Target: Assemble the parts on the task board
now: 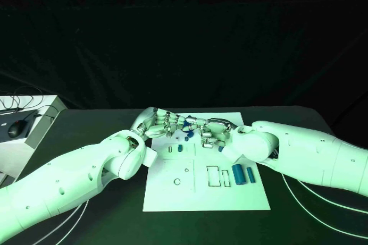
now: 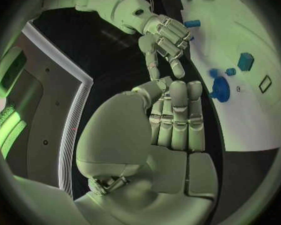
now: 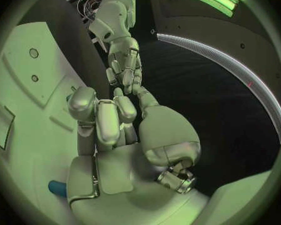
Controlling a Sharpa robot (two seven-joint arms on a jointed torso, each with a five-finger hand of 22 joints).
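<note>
Both hands meet fingertip to fingertip over the task board (image 1: 206, 197) at its 12 o'clock end. Left hand (image 1: 157, 123) and right hand (image 1: 211, 129): fingers curled, contents cannot be told. Loose parts (image 1: 244, 174) lie at 4 o'clock. Risk, as judged: crowded fingers knocking nearby pieces astray.

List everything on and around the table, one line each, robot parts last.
task board: one, white, middle of the black table.
blue cylinders: two, blue, side by side on the board near the right arm.
small blue parts: a few, blue, on the board just below the hands; exact count unclear.
black table: one, under everything.
grey box: one, at the table's left edge, with a dark mouse on top.
left robot hand: silver, over the board's far end.
right robot hand: silver, fingertips meeting the left hand's.
</note>
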